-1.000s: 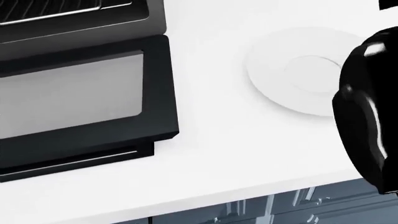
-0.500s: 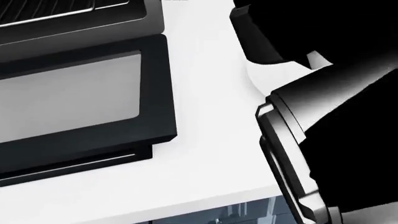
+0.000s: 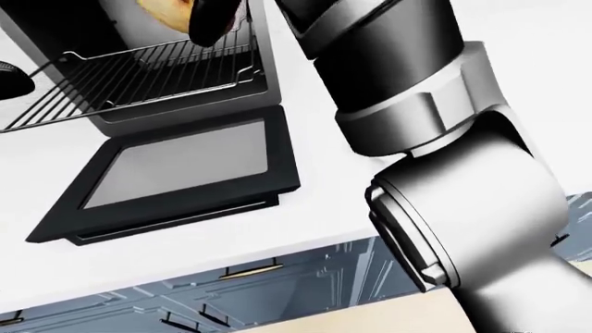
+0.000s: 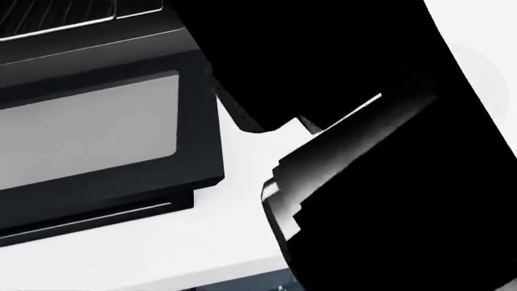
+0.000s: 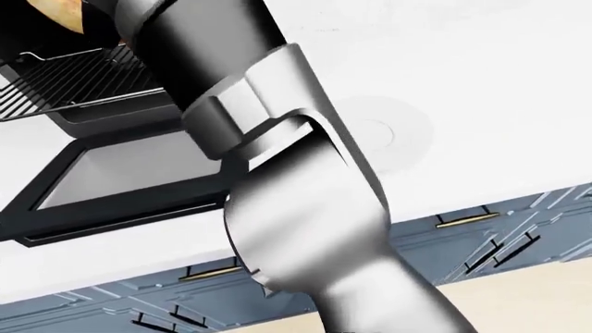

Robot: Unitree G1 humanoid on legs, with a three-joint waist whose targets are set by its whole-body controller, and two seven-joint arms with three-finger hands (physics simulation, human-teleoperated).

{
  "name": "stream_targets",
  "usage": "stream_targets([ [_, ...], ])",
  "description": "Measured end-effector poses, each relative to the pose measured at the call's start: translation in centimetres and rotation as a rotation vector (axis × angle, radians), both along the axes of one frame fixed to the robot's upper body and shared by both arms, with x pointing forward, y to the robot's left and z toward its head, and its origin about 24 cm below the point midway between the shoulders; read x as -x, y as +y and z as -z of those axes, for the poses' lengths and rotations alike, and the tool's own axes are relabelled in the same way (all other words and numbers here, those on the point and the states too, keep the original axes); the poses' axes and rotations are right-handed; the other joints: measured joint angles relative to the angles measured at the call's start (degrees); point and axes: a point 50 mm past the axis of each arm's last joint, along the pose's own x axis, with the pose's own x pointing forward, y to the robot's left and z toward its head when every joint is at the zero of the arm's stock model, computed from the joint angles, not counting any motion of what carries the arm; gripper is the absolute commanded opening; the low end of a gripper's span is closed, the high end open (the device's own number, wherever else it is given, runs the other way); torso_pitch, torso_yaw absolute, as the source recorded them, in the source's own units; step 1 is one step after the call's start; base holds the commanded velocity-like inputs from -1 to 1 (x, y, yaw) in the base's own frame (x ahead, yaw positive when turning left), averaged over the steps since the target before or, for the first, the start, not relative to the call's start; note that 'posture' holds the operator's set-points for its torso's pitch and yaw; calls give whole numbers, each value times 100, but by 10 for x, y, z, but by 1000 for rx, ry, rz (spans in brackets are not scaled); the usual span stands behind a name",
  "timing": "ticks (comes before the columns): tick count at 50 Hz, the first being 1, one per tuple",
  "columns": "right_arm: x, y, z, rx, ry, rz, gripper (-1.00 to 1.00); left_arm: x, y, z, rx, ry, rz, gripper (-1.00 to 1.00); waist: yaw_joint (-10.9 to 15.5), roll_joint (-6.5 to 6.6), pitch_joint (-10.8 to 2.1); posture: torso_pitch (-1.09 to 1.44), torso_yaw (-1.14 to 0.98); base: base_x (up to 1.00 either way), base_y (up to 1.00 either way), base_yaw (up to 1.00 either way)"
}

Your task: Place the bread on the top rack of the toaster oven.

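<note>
The toaster oven (image 3: pixel 261 66) stands at the top left of the left-eye view. Its glass door (image 3: pixel 175 166) lies open flat on the counter, and a wire rack (image 3: pixel 130 80) is slid out over it. A golden-brown piece of bread (image 3: pixel 166 14) hangs just above the rack's inner end at the frame's top edge. My right hand (image 3: pixel 211 19) has its black fingers closed on the bread's right side; most of the hand is cut off. My right arm (image 4: pixel 363 121) fills much of the head view. A black tip of my left hand (image 3: pixel 11 80) shows beside the rack's left end.
A white plate (image 5: pixel 393 132) lies on the white counter (image 3: pixel 185 257) to the right of the oven, partly behind my arm. Blue cabinet drawers (image 3: pixel 250 284) run below the counter edge. The open door takes up the counter below the oven.
In the head view my right arm has swept in from the right edge leftward and up toward the oven, now covering the plate. The oven door has barely shifted.
</note>
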Motion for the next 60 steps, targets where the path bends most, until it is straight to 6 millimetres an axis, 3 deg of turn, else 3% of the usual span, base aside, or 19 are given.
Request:
stream_targets([
  [12,-9,0,9,16,28,17,-91,0,1,0,6,0,-2,100,8,7,-6,0,0,0,0,0],
  [27,-34,-3,43,15,124,73,-91,0,-3,-1,8,-5,11,100,31,14,-43,0,0,0,0,0],
  [41,-30,1,33,-21,93,80,-91,-1,-1,-1,14,-3,14,100,26,19,-43,0,0,0,0,0],
  [54,-40,-5,47,-30,103,110,-91,-2,-2,0,16,-3,15,100,46,15,-39,0,0,0,0,0],
  [55,-40,-4,47,-30,99,107,-87,-2,-3,0,15,-2,16,100,46,15,-40,0,0,0,0,0],
  [56,-40,-4,47,-28,97,106,-43,-2,-3,0,14,-1,17,100,45,15,-42,0,0,0,0,0],
  [57,-40,-5,47,-31,98,107,66,-2,-3,0,14,-2,18,100,46,16,-44,0,0,0,0,0],
  [58,-41,-6,47,-37,102,108,100,-2,-3,1,15,-3,19,100,49,18,-47,0,0,0,0,0],
  [60,-43,-9,47,-51,106,120,100,-3,-4,2,16,-2,20,100,58,17,-55,0,0,0,0,0],
])
